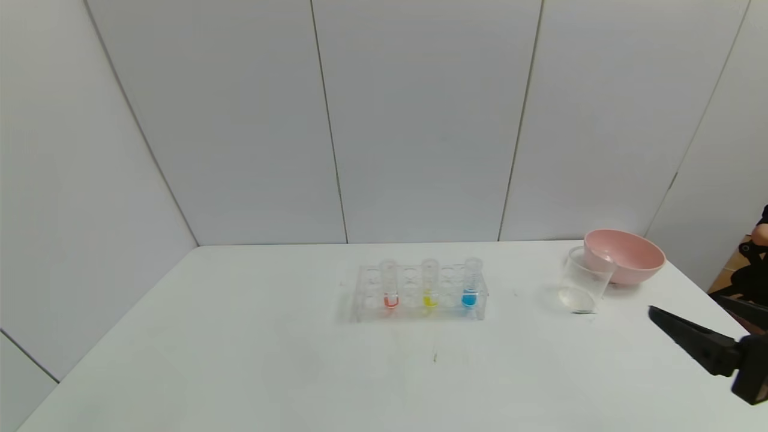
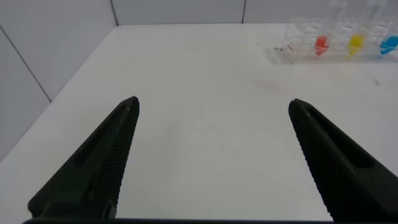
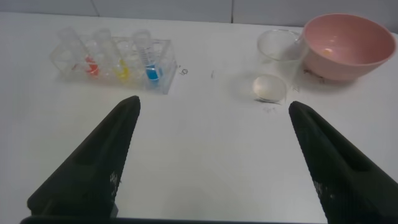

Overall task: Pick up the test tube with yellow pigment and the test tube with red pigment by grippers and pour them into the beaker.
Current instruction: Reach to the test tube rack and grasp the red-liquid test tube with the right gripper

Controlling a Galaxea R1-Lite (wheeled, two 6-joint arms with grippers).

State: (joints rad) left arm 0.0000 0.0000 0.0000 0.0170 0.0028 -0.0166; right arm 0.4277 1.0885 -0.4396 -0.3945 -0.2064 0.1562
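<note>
Clear acrylic forms the test tube rack (image 1: 420, 294), which is seen near the middle of the white table (image 1: 240, 360) in the head view. Three tubes are held upright in it. The test tube with red pigment (image 1: 390, 285) is placed at the robot's left end, the test tube with yellow pigment (image 1: 429, 284) in the middle, and a blue-tipped tube (image 1: 471, 283) at the right end. Empty holes are noted between them.

The beaker (image 1: 585, 280) is found well to the right of the rack, standing upright beside the pink bowl (image 1: 627, 255), which is set just behind it near the table's far right edge. Both appear empty of colour.

The right gripper (image 3: 211, 118) is held above the table in front of the beaker and bowl, on the robot's right; both black fingers are partly shown in the head view. Its jaws are spread wide, with nothing between them. In its wrist view the rack (image 3: 112, 59), beaker (image 3: 277, 71) and bowl (image 3: 348, 43) are all seen beyond the fingertips.

The left gripper (image 2: 214, 106) is not seen in the head view. In its own wrist view it is held over bare table with jaws spread wide and nothing grasped; the rack (image 2: 339, 40) lies well beyond it, with the red (image 2: 321, 43) and yellow (image 2: 355, 42) tips visible.
</note>
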